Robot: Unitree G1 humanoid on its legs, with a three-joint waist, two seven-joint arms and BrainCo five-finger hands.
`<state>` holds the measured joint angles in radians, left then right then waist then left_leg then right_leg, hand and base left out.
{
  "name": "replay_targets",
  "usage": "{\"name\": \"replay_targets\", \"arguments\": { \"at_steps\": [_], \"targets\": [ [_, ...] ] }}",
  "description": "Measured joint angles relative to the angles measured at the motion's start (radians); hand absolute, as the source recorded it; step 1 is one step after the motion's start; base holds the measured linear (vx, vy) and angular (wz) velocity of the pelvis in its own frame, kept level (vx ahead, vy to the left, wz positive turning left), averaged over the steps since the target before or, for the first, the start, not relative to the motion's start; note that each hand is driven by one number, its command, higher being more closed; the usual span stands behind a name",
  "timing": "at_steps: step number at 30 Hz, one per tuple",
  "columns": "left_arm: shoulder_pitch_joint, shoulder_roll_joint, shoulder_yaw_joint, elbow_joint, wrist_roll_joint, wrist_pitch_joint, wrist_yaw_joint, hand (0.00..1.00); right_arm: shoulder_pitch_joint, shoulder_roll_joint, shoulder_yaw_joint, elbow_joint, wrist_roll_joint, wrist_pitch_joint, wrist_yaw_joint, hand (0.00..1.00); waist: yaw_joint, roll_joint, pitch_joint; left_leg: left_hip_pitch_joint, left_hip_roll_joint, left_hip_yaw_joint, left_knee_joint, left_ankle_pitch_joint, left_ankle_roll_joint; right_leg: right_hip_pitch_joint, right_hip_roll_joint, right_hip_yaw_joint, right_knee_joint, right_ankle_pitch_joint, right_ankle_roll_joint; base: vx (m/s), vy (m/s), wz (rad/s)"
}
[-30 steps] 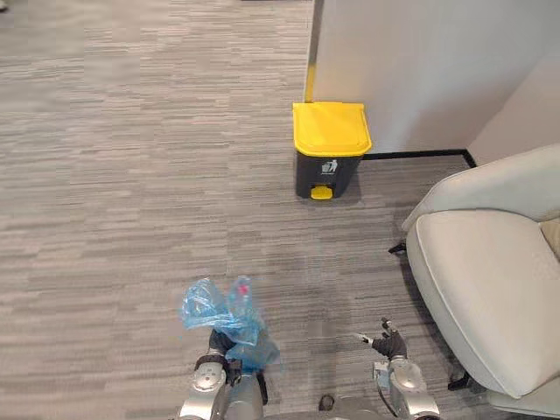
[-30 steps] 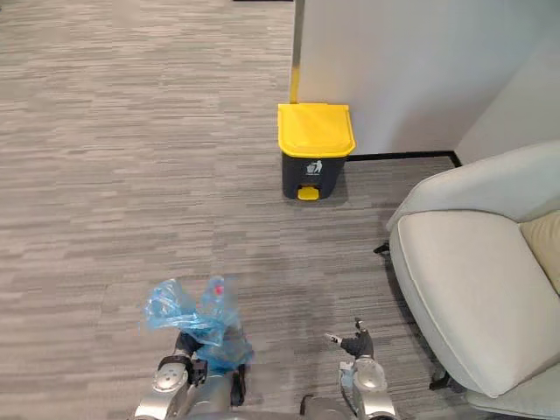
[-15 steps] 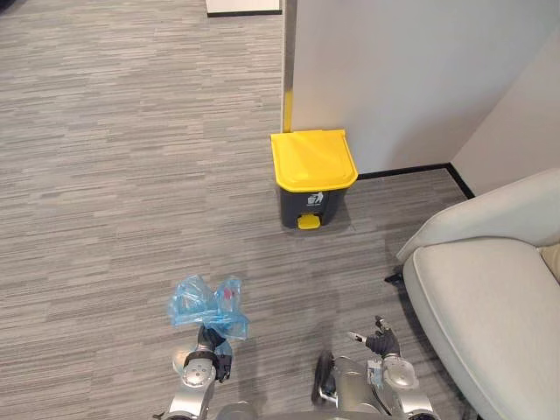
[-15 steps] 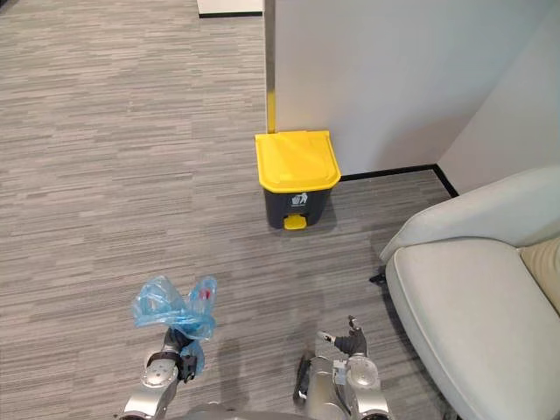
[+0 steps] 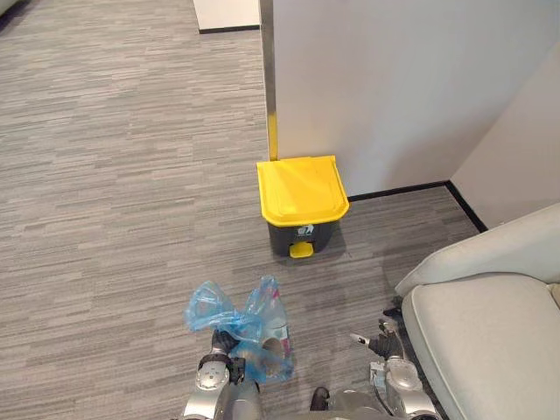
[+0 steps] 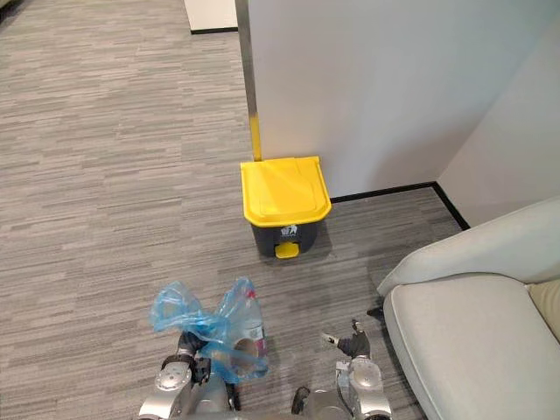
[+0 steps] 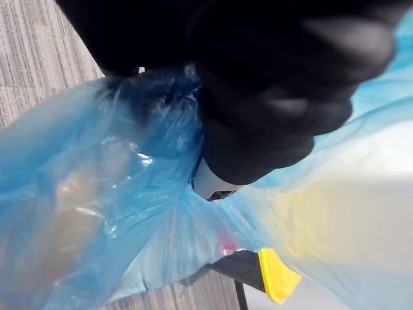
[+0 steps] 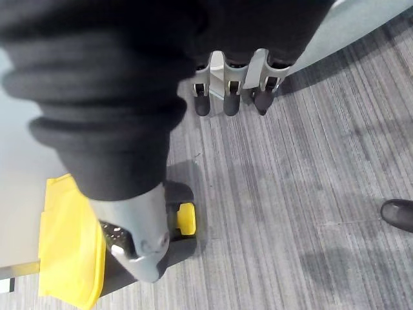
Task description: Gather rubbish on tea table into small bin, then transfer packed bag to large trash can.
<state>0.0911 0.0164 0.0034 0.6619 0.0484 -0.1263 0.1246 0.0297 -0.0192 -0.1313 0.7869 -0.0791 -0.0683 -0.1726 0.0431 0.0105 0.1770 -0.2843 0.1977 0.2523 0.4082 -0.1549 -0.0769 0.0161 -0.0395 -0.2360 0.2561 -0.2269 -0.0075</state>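
A translucent blue rubbish bag [image 5: 248,325] with a bottle and other bits inside bunches up above my left hand [image 5: 218,347], which is shut on its gathered neck. In the left wrist view the blue bag [image 7: 97,213] spreads out past the hand's dark cover [image 7: 258,97]. The large trash can [image 5: 301,204], dark with a yellow lid [image 6: 284,189] closed and a yellow pedal, stands on the floor against the wall ahead of me. My right hand [image 5: 381,341] hangs low beside the armchair, its fingers [image 8: 230,98] relaxed and holding nothing.
A pale armchair [image 5: 490,337] stands close on my right. A white partition wall [image 5: 394,87] with a black skirting rises behind the can. Grey striped carpet [image 5: 114,192] stretches away to the left.
The camera has moved and the trash can now sits nearer and more central. The bag has swung to the right over my left hand, which still holds it. The right hand stays relaxed.
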Motion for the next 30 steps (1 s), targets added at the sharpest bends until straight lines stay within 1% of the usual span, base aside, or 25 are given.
{"name": "replay_targets", "arguments": {
  "at_steps": [1, 2, 4, 6, 7, 8, 9, 10, 11, 12, 14, 15, 16, 17, 19, 20, 21, 22, 23, 25, 26, 27, 28, 29, 30],
  "targets": [
    [-0.003, 0.005, 0.005, 0.012, 0.000, -0.001, -0.002, 1.00, -0.009, 0.001, -0.006, 0.022, 0.000, 0.002, 0.000, 0.00, 0.015, -0.020, 0.000, 0.031, -0.035, 0.011, -0.060, 0.100, 0.049, 0.009, -0.019, 0.036, -0.006, -0.009, 0.024, 0.39, 0.200, -0.09],
    [-0.004, 0.008, 0.004, 0.017, 0.000, 0.000, -0.003, 1.00, -0.003, 0.003, -0.011, 0.020, 0.000, 0.001, 0.000, 0.00, 0.017, -0.040, -0.011, 0.045, -0.070, 0.023, -0.093, 0.106, 0.061, 0.021, -0.044, 0.053, -0.055, 0.009, 0.051, 0.38, 0.193, -0.07],
    [-0.012, 0.012, 0.004, 0.017, 0.000, 0.001, -0.010, 1.00, -0.005, -0.002, -0.016, 0.022, -0.001, 0.002, 0.000, 0.00, 0.027, -0.046, -0.012, 0.045, -0.096, 0.040, -0.073, 0.079, 0.098, 0.045, -0.070, 0.062, -0.085, 0.013, 0.060, 0.41, 0.172, 0.02],
    [-0.011, 0.018, 0.003, 0.017, -0.001, 0.001, -0.010, 1.00, -0.027, -0.003, -0.012, 0.022, -0.002, 0.002, 0.001, 0.00, 0.026, -0.040, -0.013, 0.092, -0.120, 0.054, -0.085, 0.045, 0.105, 0.044, -0.092, 0.088, -0.023, 0.014, 0.066, 0.30, 0.117, -0.19],
    [-0.007, 0.019, 0.000, 0.017, -0.001, 0.001, -0.010, 1.00, -0.030, -0.003, -0.009, 0.022, -0.002, 0.001, 0.001, 0.00, 0.027, -0.035, -0.015, 0.112, -0.120, 0.054, -0.096, 0.024, 0.104, 0.027, -0.095, 0.101, 0.031, 0.008, 0.076, 0.23, 0.106, -0.26],
    [0.001, 0.031, -0.006, 0.018, -0.001, 0.001, -0.010, 1.00, -0.032, 0.006, -0.007, 0.022, -0.004, -0.002, 0.001, 0.00, 0.025, -0.039, -0.015, 0.155, -0.131, 0.055, -0.111, -0.007, 0.101, -0.051, -0.122, 0.121, 0.256, -0.004, 0.122, 0.22, 0.099, -0.15],
    [0.003, 0.038, -0.014, 0.018, -0.001, 0.002, -0.010, 1.00, -0.032, 0.007, -0.006, 0.021, -0.005, -0.002, 0.002, 0.00, 0.023, -0.042, -0.015, 0.172, -0.136, 0.055, -0.113, -0.019, 0.103, -0.099, -0.136, 0.130, 0.366, 0.014, 0.158, 0.27, 0.095, 0.01],
    [0.007, 0.045, -0.033, 0.018, -0.010, 0.004, -0.009, 1.00, -0.016, 0.009, -0.004, 0.021, -0.008, -0.001, 0.002, 0.00, 0.019, -0.045, -0.017, 0.206, -0.140, 0.055, -0.112, -0.039, 0.107, -0.174, -0.157, 0.147, 0.544, 0.070, 0.215, 0.22, 0.038, 0.12],
    [0.009, 0.050, -0.040, 0.018, -0.012, 0.005, -0.009, 1.00, -0.005, 0.011, 0.000, 0.021, -0.008, 0.000, 0.002, 0.00, 0.017, -0.048, -0.019, 0.222, -0.140, 0.054, -0.110, -0.050, 0.109, -0.199, -0.158, 0.161, 0.607, 0.069, 0.208, 0.30, 0.015, 0.14],
    [0.012, 0.059, -0.039, 0.017, -0.018, 0.006, -0.005, 1.00, 0.011, 0.011, 0.021, 0.020, -0.008, 0.001, 0.003, 0.00, 0.020, -0.049, -0.019, 0.255, -0.140, 0.049, -0.111, -0.068, 0.106, -0.246, -0.162, 0.164, 0.692, 0.043, 0.166, 0.24, -0.014, 0.09],
    [0.014, 0.065, -0.038, 0.016, -0.019, 0.007, 0.009, 1.00, 0.013, 0.015, 0.031, 0.011, -0.009, 0.001, 0.003, 0.00, 0.012, -0.048, -0.019, 0.297, -0.130, 0.041, -0.116, -0.092, 0.092, -0.325, -0.150, 0.138, 0.714, 0.001, 0.108, 0.34, -0.094, 0.18],
    [0.013, 0.063, -0.033, 0.016, -0.019, 0.007, 0.010, 1.00, 0.009, 0.015, 0.030, 0.009, -0.009, 0.001, 0.003, 0.00, -0.005, -0.047, -0.016, 0.324, -0.124, 0.022, -0.126, -0.099, 0.086, -0.369, -0.145, 0.105, 0.660, -0.027, 0.086, 0.35, -0.152, 0.29],
    [0.013, 0.061, -0.030, 0.016, -0.019, 0.008, 0.011, 1.00, 0.009, 0.014, 0.030, 0.009, -0.009, 0.001, 0.003, 0.00, -0.008, -0.046, -0.016, 0.340, -0.117, 0.019, -0.133, -0.099, 0.085, -0.379, -0.135, 0.095, 0.615, -0.031, 0.079, 0.37, -0.235, 0.34],
    [0.012, 0.060, -0.030, 0.016, -0.020, 0.007, 0.011, 1.00, 0.009, 0.012, 0.030, 0.009, -0.009, 0.001, 0.003, 0.00, -0.014, -0.040, -0.014, 0.361, -0.096, 0.010, -0.135, -0.107, 0.068, -0.391, -0.110, 0.071, 0.486, -0.027, 0.076, 0.32, -0.226, 0.23],
    [0.012, 0.065, -0.030, 0.017, -0.020, 0.007, 0.010, 1.00, 0.013, 0.016, 0.031, 0.010, -0.009, 0.001, 0.003, 0.00, -0.023, -0.042, -0.015, 0.375, -0.091, -0.007, -0.139, -0.115, 0.049, -0.386, -0.097, 0.068, 0.341, 0.014, 0.061, 0.31, -0.221, 0.35],
    [-0.010, 0.058, -0.018, 0.047, -0.019, 0.009, 0.011, 1.00, 0.025, 0.006, 0.029, 0.025, -0.009, 0.002, 0.002, 0.00, -0.027, -0.051, -0.023, 0.395, -0.087, -0.053, -0.146, -0.144, -0.007, -0.360, -0.082, 0.062, 0.229, 0.150, 0.011, 0.28, -0.182, 0.37],
    [-0.016, 0.044, -0.016, 0.056, -0.019, 0.009, 0.008, 1.00, 0.023, -0.003, 0.025, 0.026, -0.009, 0.005, 0.001, 0.00, -0.023, -0.034, -0.027, 0.392, -0.067, -0.061, -0.152, -0.140, -0.011, -0.354, -0.060, 0.065, 0.229, 0.141, 0.004, 0.37, -0.259, 0.38],
    [-0.020, 0.023, -0.013, 0.057, -0.019, 0.005, 0.008, 1.00, 0.020, -0.011, 0.013, 0.019, -0.008, 0.002, 0.001, 0.00, -0.029, -0.019, -0.028, 0.389, -0.049, -0.080, -0.140, -0.137, -0.017, -0.353, -0.049, 0.048, 0.239, 0.096, -0.005, 0.28, -0.205, 0.20],
    [-0.025, 0.016, -0.014, 0.057, -0.019, 0.006, 0.007, 1.00, 0.022, -0.011, 0.007, 0.019, -0.008, 0.002, 0.001, 0.00, -0.034, -0.015, -0.027, 0.380, -0.038, -0.088, -0.121, -0.132, -0.025, -0.347, -0.048, 0.034, 0.243, 0.084, -0.010, 0.32, -0.272, 0.47],
    [-0.046, -0.007, -0.014, 0.056, -0.019, 0.006, 0.003, 1.00, 0.044, -0.009, -0.011, 0.020, -0.005, 0.003, 0.001, 0.00, -0.032, -0.006, -0.020, 0.312, 0.012, -0.119, 0.060, -0.122, -0.042, -0.281, -0.033, -0.013, 0.221, 0.054, -0.017, 0.22, -0.207, 0.59],
    [-0.044, -0.012, -0.013, 0.054, -0.019, 0.005, 0.001, 1.00, 0.060, -0.006, -0.008, 0.020, -0.001, 0.003, 0.001, 0.00, -0.029, -0.002, -0.018, 0.262, 0.052, -0.120, 0.209, -0.105, -0.065, -0.224, -0.017, -0.034, 0.191, 0.045, -0.029, 0.18, -0.155, 0.38],
    [-0.039, -0.012, -0.013, 0.053, -0.020, 0.005, -0.002, 1.00, 0.063, 0.002, -0.007, 0.020, 0.000, 0.003, 0.001, 0.00, -0.026, -0.004, -0.016, 0.221, 0.086, -0.115, 0.320, -0.109, -0.072, -0.186, -0.007, -0.042, 0.170, 0.039, -0.036, 0.19, -0.132, 0.16],
    [-0.035, -0.011, -0.013, 0.051, -0.020, 0.005, -0.009, 1.00, 0.056, 0.001, -0.007, 0.019, 0.009, 0.002, 0.001, 0.00, -0.022, -0.008, -0.016, 0.172, 0.097, -0.090, 0.383, -0.114, -0.063, -0.156, -0.005, -0.046, 0.152, 0.036, -0.039, 0.16, -0.076, -0.06],
    [-0.032, -0.014, -0.013, 0.043, -0.020, 0.005, -0.013, 1.00, 0.051, 0.003, -0.012, 0.017, 0.012, 0.001, 0.001, 0.00, -0.024, -0.009, -0.020, 0.141, 0.099, -0.054, 0.357, -0.120, -0.046, -0.145, -0.005, -0.042, 0.136, 0.039, -0.036, 0.16, -0.041, -0.11],
    [-0.033, -0.015, -0.013, 0.041, -0.020, 0.005, -0.013, 1.00, 0.048, 0.003, -0.013, 0.015, 0.016, 0.001, 0.001, 0.00, -0.024, -0.008, -0.020, 0.133, 0.097, -0.044, 0.321, -0.119, -0.045, -0.138, -0.005, -0.041, 0.130, 0.042, -0.033, 0.16, 0.019, -0.09]
  ]
}}
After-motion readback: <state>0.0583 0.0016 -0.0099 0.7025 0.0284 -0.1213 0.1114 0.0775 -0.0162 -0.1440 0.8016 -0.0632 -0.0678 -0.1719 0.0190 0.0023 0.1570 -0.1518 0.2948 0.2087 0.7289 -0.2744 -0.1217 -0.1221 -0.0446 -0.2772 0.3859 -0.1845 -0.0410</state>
